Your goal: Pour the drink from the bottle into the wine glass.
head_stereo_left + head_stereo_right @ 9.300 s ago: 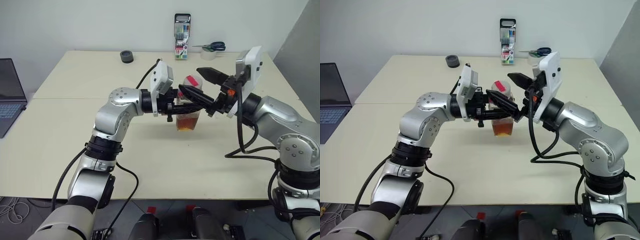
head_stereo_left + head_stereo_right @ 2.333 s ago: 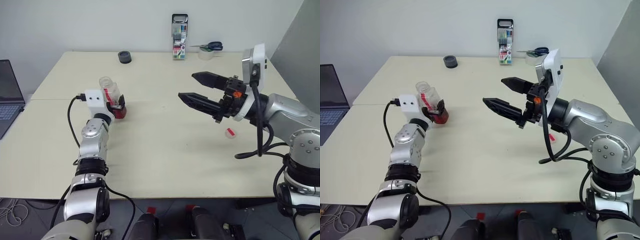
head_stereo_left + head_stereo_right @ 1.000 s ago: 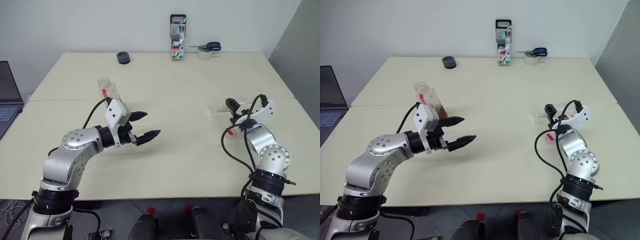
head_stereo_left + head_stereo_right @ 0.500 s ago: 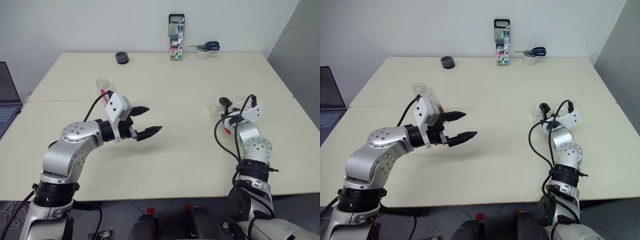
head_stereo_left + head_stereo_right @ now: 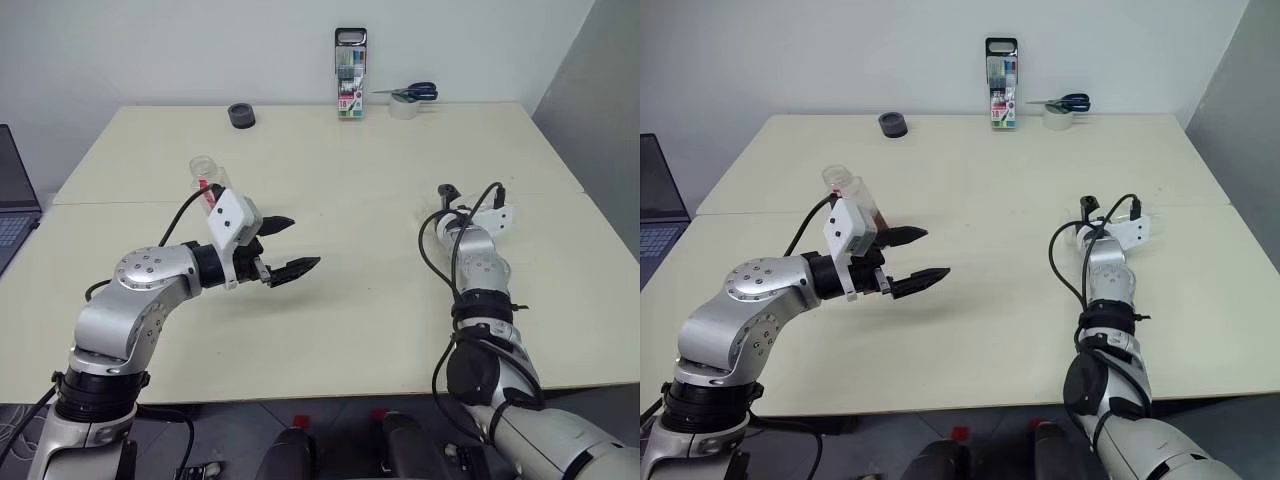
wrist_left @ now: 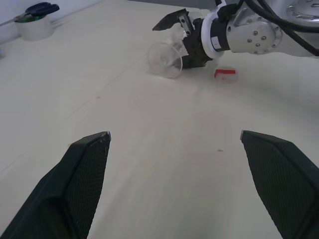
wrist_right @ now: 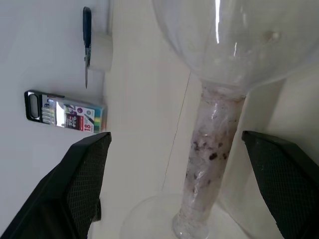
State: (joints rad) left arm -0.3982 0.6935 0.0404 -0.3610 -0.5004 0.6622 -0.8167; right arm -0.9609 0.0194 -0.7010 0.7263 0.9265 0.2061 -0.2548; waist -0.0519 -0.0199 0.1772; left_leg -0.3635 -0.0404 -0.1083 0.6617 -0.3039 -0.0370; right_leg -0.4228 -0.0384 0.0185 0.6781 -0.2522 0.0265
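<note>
while both jaws stand wide and empty, right gripper (image 7: 174, 149) straddles the stem of the glass (image 6: 167, 59) lying on the table (image 5: 380, 300); left gripper (image 5: 285, 248) hovers mid-table, bottle (image 5: 208, 180) just behind it.

Head stereo pair looks down over pale beige table (image 5: 350, 160). Left wrist camera faces across it. Right wrist camera sits close against clear stemmed wine glass (image 7: 219, 124).
</note>
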